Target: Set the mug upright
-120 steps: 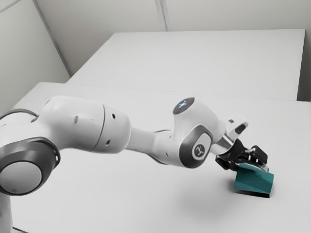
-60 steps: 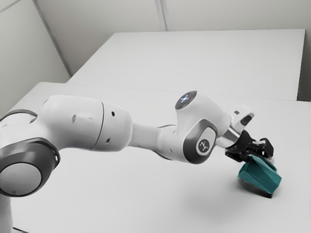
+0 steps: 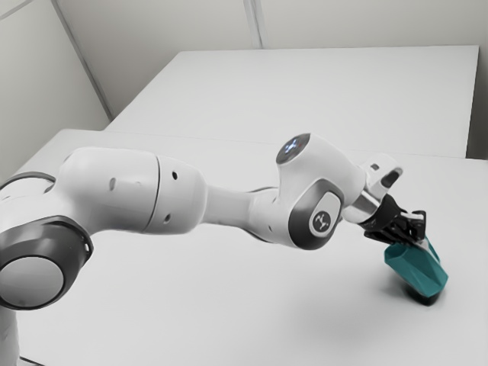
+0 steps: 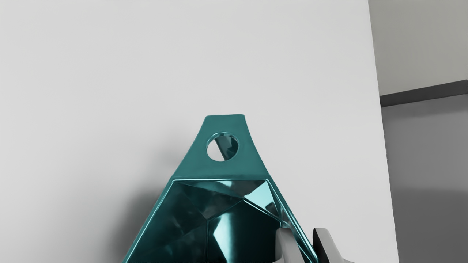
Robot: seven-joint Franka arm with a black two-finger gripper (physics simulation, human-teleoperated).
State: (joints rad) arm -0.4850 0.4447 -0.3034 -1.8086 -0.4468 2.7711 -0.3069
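1 other table (image 3: 305,91) stands well beyond the tool (image 3: 417,242) gripping the mug (image 3: 415,271).

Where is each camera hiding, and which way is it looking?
Exterior view: it sits off to the side of my arm, up a bit high, looking down across the table; you can see my arm reaching to the exterior view's right, with my gripper at the mug.
Wrist view: it rides on my hand, looking past my fingertips into the mug and at the table; just those tips of me show.
Both share the mug, the table and my gripper's fingers.
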